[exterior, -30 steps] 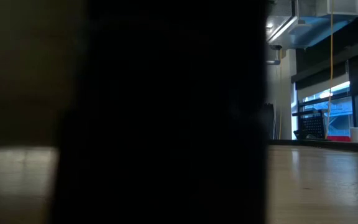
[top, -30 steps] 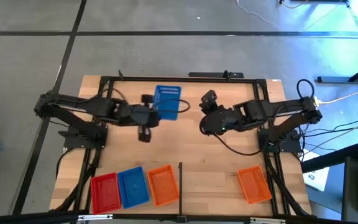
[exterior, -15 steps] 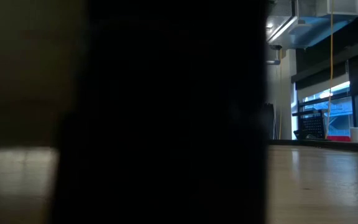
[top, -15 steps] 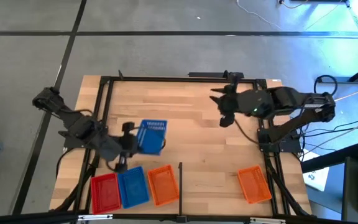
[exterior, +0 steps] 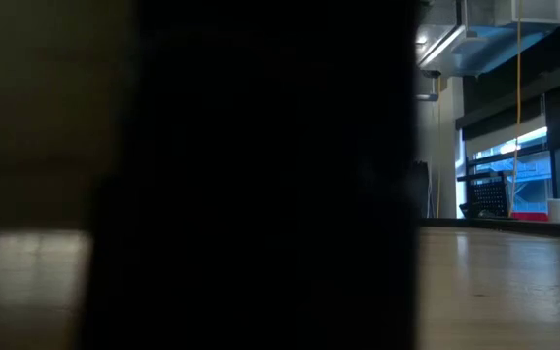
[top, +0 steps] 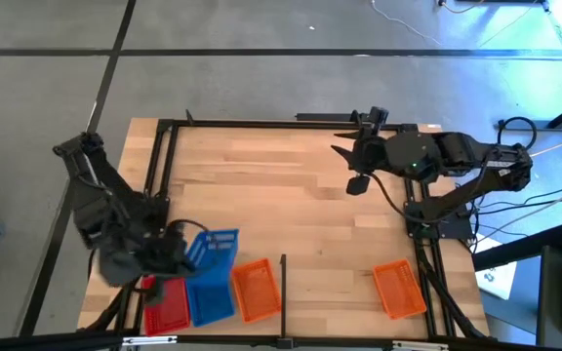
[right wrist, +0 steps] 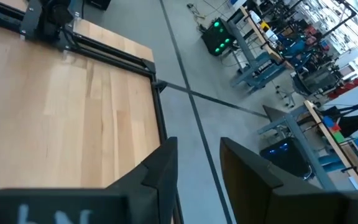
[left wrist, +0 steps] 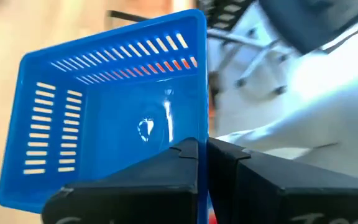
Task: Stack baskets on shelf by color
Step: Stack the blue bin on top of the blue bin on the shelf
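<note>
Along the table's near edge, toward its left corner, a red basket [top: 166,307], a blue basket [top: 211,302] and an orange basket [top: 257,290] lie side by side, left to right, with a thin black divider bar [top: 283,283] just right of the orange one. A second orange basket [top: 399,289] lies alone near the right end of the same edge. Just behind the row, the left gripper [top: 177,255] pinches the wall of another blue basket [left wrist: 110,124], fingers pressed together on it, holding it tilted above the red and blue baskets at the near left corner. At the far right corner the right gripper [top: 356,168] hangs over bare wood, its fingers [right wrist: 160,165] spread with nothing between them. The low view is mostly blocked by a dark shape.
</note>
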Controlling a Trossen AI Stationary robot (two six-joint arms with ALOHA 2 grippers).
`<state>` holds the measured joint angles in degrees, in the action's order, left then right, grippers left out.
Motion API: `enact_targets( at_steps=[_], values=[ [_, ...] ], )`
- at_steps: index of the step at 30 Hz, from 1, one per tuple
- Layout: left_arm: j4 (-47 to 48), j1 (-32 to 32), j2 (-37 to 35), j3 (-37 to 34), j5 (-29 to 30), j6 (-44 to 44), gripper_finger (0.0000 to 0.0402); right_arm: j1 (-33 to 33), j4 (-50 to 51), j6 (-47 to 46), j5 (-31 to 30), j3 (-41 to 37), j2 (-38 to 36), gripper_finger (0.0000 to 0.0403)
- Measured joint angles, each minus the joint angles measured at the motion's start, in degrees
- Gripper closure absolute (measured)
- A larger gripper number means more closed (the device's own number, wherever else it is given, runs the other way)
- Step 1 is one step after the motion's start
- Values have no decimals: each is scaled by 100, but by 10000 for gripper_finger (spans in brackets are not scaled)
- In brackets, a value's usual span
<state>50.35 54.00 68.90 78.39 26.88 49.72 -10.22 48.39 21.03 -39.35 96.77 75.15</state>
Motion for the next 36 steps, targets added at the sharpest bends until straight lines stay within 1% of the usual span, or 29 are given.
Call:
enact_targets(
  at_steps=[4,7,9,15,17,19,23,30,36],
  values=[
    [-103,407,109,310,110,865,401,0,-177,5,0,0,71,281],
    [-149,579,328,388,-102,1501,401,25,-267,14,0,0,127,281],
    [-162,661,503,446,-219,1770,401,49,-276,16,0,0,161,281],
    [62,756,964,517,76,1743,401,180,-281,6,-2,0,170,281],
    [280,756,1159,519,-5,1807,401,228,-282,8,-1,0,173,281],
    [476,756,1354,516,-175,2058,401,281,-287,14,-2,0,173,281],
    [450,754,1703,516,-389,2401,401,376,-288,5,30,0,173,281],
    [453,752,1827,514,-381,2642,401,474,-290,5,42,0,173,281],
    [464,690,1827,514,-385,2349,395,487,-291,44,42,-2,173,281]
  ],
)
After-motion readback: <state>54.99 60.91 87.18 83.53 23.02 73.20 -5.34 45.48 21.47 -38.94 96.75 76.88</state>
